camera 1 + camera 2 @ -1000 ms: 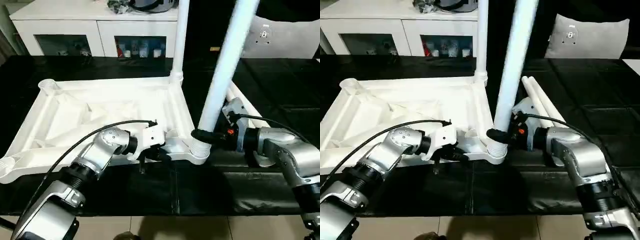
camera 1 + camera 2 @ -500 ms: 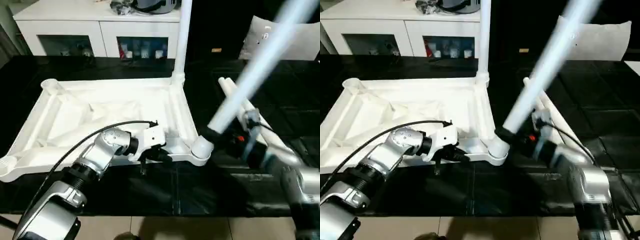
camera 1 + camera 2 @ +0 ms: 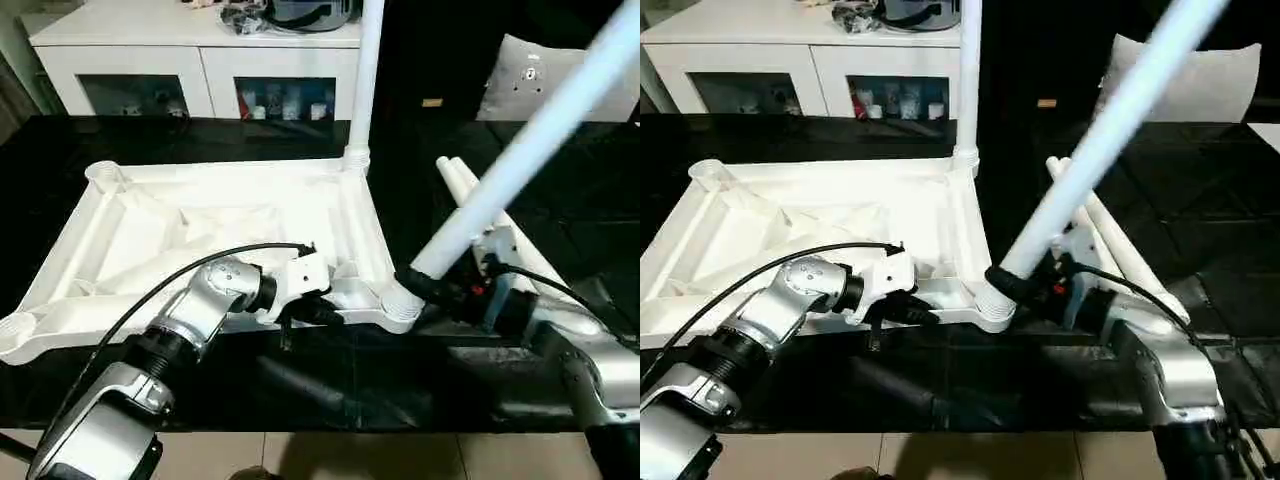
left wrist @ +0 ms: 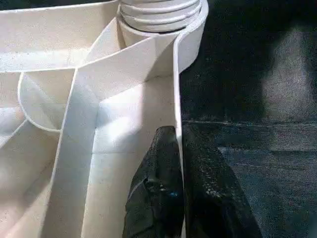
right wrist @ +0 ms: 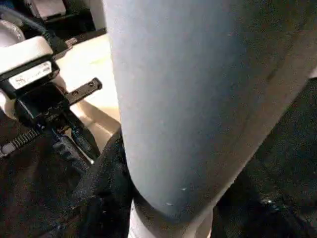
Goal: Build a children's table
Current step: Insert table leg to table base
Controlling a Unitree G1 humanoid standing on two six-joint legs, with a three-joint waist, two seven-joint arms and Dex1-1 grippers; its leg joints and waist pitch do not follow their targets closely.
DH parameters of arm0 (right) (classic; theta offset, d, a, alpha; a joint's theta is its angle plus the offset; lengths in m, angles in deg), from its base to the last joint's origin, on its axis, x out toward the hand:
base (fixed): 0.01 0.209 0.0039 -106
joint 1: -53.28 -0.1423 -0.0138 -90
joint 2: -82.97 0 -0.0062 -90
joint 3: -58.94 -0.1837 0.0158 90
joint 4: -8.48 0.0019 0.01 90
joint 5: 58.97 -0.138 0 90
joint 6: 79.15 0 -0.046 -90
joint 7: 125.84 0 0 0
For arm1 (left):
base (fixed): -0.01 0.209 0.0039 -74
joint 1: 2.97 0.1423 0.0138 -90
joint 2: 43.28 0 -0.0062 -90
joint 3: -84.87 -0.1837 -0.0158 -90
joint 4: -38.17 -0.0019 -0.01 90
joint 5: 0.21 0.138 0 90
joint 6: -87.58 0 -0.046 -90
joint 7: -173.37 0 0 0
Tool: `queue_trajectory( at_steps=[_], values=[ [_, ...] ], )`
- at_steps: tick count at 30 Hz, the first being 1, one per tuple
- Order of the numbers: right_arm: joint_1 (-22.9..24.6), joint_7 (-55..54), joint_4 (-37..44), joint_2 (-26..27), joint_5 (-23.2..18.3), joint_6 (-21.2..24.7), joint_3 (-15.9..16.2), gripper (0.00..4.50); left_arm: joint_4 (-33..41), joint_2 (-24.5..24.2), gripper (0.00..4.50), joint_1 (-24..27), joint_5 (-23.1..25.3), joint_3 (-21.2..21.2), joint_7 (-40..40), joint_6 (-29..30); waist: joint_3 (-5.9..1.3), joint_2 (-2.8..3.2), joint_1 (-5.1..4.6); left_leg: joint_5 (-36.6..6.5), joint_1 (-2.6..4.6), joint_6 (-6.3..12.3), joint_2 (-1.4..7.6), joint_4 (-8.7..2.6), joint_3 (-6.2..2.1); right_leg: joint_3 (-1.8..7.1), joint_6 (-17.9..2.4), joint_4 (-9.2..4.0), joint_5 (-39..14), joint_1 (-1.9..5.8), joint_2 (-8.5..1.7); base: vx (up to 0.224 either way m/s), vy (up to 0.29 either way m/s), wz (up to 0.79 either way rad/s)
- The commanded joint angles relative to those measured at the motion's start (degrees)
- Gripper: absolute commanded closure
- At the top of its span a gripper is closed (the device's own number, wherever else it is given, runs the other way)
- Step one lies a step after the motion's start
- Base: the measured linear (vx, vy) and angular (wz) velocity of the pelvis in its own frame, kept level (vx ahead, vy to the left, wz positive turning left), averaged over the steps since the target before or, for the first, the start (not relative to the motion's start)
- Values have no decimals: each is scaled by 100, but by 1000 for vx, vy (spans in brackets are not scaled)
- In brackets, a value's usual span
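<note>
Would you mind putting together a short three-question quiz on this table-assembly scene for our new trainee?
1. True or false: the leg in the right gripper stands upright in its corner socket.
2. What is the left gripper clamped on? A) a loose leg B) the tabletop's rim C) the cabinet
3. How many spare legs lie on the black surface beside the tabletop?

Key: 1 false, it leans steeply away to the right; 2 B; 3 two.
</note>
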Motion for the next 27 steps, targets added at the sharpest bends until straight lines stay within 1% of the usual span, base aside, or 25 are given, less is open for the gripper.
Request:
queue_trajectory(
  at_steps=[1,2,3,5,6,8,9,10,11,13,14,16,17,18,23,24,25,26,27],
  values=[
    [92,150,-349,-113,437,190,431,264,-131,-151,450,-175,240,23,79,-82,-245,-27,18,-1416,151,36,442,-478,-180,233,-1471,-497,-533,126,-493,0,0,0],
    [0,268,-434,-164,509,185,549,264,-187,-159,450,-229,257,16,58,-119,-240,-30,16,-1493,158,-3,452,-488,-180,243,-1461,-510,-654,123,-505,0,0,0],
    [-63,406,-495,-229,562,183,673,264,-244,-162,450,-280,269,14,45,-155,-236,-52,6,-1530,163,-13,449,-490,-177,240,-1464,-515,-711,119,-500,0,0,0],
    [-133,600,-564,-319,612,214,835,264,-324,-162,450,-353,280,18,31,-191,-225,-54,13,-1599,175,-45,456,-499,-183,252,-1450,-527,-877,118,-514,0,0,0],
    [-210,717,-658,-349,652,194,933,264,-427,-157,450,-431,283,33,22,-230,-232,-49,18,-1594,177,-55,460,-502,-184,250,-1453,-523,-844,117,-509,0,0,0],
    [-267,752,-732,-347,698,155,979,264,-494,-154,450,-474,290,38,19,-264,-231,-47,16,-1609,182,-68,465,-510,-186,250,-1474,-517,-796,113,-510,0,0,0],
    [-291,800,-743,-355,713,151,1022,264,-529,-154,450,-497,296,42,22,-284,-233,-82,13,-1585,177,-59,475,-513,-186,252,-1476,-518,-748,119,-516,0,0,0],
    [-295,831,-732,-362,710,160,1045,264,-540,-154,450,-505,298,43,25,-291,-240,-62,16,-1528,175,-40,475,-512,-187,250,-1499,-503,-602,125,-514,0,0,0],
    [-295,831,-732,-362,710,160,1045,264,-540,-154,450,-505,298,43,25,-291,-241,-59,19,-1508,175,-32,477,-514,-189,249,-1509,-499,-546,126,-515,0,0,0],
    [-269,966,-641,-389,620,254,1083,264,-606,-151,450,-537,295,45,27,-328,-241,-70,19,-1502,178,-4,477,-515,-185,244,-1535,-497,-447,130,-513,0,0,0],
    [-252,1010,-620,-392,609,259,1098,264,-648,-151,450,-553,288,47,24,-348,-241,-50,23,-1486,176,6,476,-514,-185,247,-1547,-497,-415,132,-519,0,0,0],
    [-244,1093,-633,-387,595,243,1127,264,-737,-150,450,-577,279,41,5,-397,-236,-66,23,-1539,181,6,475,-517,-181,248,-1545,-510,-489,131,-523,0,0,0],
    [-243,1097,-634,-385,593,244,1128,264,-742,-151,450,-577,279,40,4,-401,-230,-54,22,-1574,178,-6,475,-522,-183,250,-1539,-520,-564,130,-526,0,0,0],
    [-251,1130,-656,-375,590,237,1129,264,-789,-144,450,-589,286,45,-4,-432,-226,-61,22,-1613,179,-17,474,-524,-184,250,-1530,-530,-646,127,-528,0,0,0],
    [-309,1138,-748,-271,545,262,1077,264,-886,-116,450,-615,293,71,-38,-464,-217,-61,20,-1690,182,-54,486,-542,-191,254,-1524,-537,-755,118,-529,0,0,0],
    [-290,1049,-708,-231,507,376,1052,264,-878,-118,450,-594,272,94,-20,-414,-213,-93,18,-1722,184,-56,488,-548,-189,255,-1514,-545,-818,115,-531,0,0,0],
    [-290,1049,-708,-231,507,376,1052,264,-878,-118,450,-594,272,94,-20,-414,-214,-79,25,-1726,188,-59,490,-548,-192,257,-1514,-541,-840,112,-537,0,0,0],
    [-254,778,-631,-149,511,548,994,264,-831,-109,450,-535,230,147,67,-269,-208,-72,20,-1768,190,-73,491,-556,-194,258,-1497,-547,-912,106,-534,0,0,0],
    [-243,569,-605,-70,546,600,955,264,-784,-96,450,-494,215,188,165,-160,-204,-71,19,-1776,193,-93,487,-565,-195,260,-1492,-551,-957,98,-530,0,0,0]
  ],
)
